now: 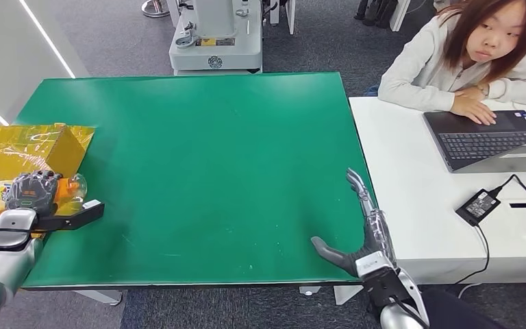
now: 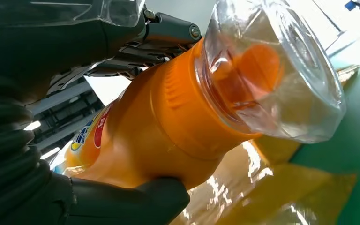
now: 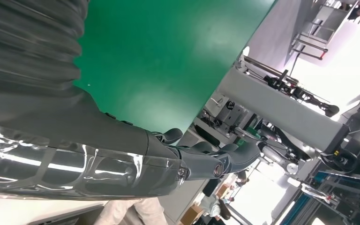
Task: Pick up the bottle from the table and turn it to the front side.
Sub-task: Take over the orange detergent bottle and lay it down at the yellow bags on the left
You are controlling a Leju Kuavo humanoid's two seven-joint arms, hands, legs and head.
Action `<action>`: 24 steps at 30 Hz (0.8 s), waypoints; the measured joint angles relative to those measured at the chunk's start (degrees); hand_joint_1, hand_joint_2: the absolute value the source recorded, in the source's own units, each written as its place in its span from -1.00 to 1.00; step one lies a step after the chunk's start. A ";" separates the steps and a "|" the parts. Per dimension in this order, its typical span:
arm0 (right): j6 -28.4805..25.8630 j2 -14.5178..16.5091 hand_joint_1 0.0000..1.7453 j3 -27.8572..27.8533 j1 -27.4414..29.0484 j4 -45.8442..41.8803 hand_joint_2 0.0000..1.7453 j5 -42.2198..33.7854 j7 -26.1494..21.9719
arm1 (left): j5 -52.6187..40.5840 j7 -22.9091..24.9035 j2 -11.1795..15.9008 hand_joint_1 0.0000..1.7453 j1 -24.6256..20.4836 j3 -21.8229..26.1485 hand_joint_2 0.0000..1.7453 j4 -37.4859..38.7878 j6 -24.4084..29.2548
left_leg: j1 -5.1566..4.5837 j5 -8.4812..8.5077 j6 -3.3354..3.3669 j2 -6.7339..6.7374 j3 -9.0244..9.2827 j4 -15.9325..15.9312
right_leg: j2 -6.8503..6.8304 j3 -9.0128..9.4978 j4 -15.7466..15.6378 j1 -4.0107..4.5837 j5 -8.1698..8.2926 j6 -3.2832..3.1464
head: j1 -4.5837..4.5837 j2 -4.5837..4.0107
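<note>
Orange bottle (image 2: 168,126) — label half-hidden in left hand (image 1: 33,192).

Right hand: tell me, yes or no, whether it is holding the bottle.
No: the right hand hangs open over the green table's edge, while the left hand grips the orange bottle.

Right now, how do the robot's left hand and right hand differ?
The left hand grips the orange bottle; the right hand holds nothing. The left hand's fingers curl around the bottle; the right hand's are stretched out. Both are over the green table.
</note>
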 joint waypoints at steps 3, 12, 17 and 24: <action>0.08 0.00 -1.00 0.00 -0.22 0.21 1.00 -0.01 0.00 | 0.32 -0.91 0.02 1.00 1.28 0.64 1.00 0.21 -0.31 | 0.00 0.00 0.00 0.00 0.00 0.00 | 0.00 -0.01 -0.01 0.00 -0.01 0.00 | 0.01 0.00; 0.88 0.00 -1.00 0.08 -2.35 0.81 1.00 -0.63 1.16 | 0.88 -2.40 -0.42 1.00 3.39 2.19 1.00 0.56 -0.57 | 0.00 0.00 0.00 -0.01 0.00 0.00 | -0.01 0.01 -0.01 0.00 0.00 -0.01 | 0.01 0.00; 0.98 0.00 -1.00 0.41 -3.46 1.32 1.00 -0.84 1.42 | 1.32 -3.49 -0.50 0.63 3.61 3.35 1.00 0.56 -0.42 | 0.00 0.00 0.00 -0.01 0.01 0.00 | -0.02 0.02 0.01 0.00 0.00 -0.01 | 0.00 0.00; 0.86 -0.01 -1.00 0.55 -4.70 2.52 1.00 -1.17 1.46 | 1.48 -4.12 -0.70 -1.00 4.06 4.32 1.00 0.56 -0.56 | 0.00 0.00 0.00 -0.01 0.01 0.00 | -0.02 0.01 0.00 0.00 -0.01 -0.01 | 0.01 0.00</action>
